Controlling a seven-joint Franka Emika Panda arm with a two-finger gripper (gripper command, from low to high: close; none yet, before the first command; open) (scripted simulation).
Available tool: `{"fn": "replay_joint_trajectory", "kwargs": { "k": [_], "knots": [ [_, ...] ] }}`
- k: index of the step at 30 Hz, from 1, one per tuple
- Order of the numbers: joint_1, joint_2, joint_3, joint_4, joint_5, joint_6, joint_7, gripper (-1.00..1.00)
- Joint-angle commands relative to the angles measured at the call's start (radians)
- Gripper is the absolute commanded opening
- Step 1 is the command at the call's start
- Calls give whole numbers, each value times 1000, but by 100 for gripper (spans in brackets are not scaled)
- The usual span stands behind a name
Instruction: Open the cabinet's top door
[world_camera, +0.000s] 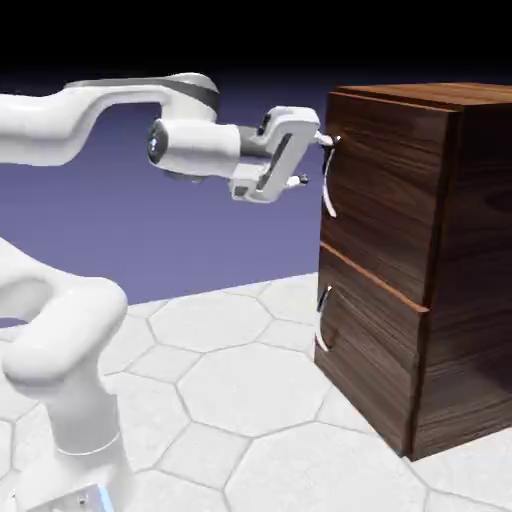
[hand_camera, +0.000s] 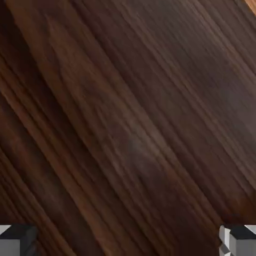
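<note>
In the exterior view the cabinet (world_camera: 420, 260) is sitting at 3 o'clock on the hex-tiled bench (world_camera: 230, 390), top door (world_camera: 385, 190) looking flush and closed, while the tool (world_camera: 315, 155) is reaching in level with its fingers spread wide, gripping nothing, one fingertip right up by the upper end of the top door's silver handle (world_camera: 329, 180). In the hand view, dark diagonal wood grain (hand_camera: 128, 120) is filling everything, with the two grey fingertips (hand_camera: 17, 241) peeking in at 7 and 5 o'clock, far apart.

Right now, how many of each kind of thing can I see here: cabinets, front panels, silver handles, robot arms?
Cabinet: 1
Front panels: 2, the top door and the lower panel
Silver handles: 2, upper handle and lower handle
Robot arm with gripper: 1
Total: 6
</note>
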Motion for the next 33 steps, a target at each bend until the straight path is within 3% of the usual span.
{"fn": "replay_joint_trajectory", "kwargs": {
  "k": [1, 18, 25, 26, 33],
  "knots": [
    [-13, -8, 17, 6, 44, -1, 19, 0],
    [-234, -150, 301, 107, 783, -17, 341, 0],
    [-410, -99, 385, 224, 811, -64, 338, 0],
    [-410, -99, 385, 224, 811, -64, 338, -100],
    [-192, -82, 231, 28, 693, -220, 338, -100]
  ]
}}
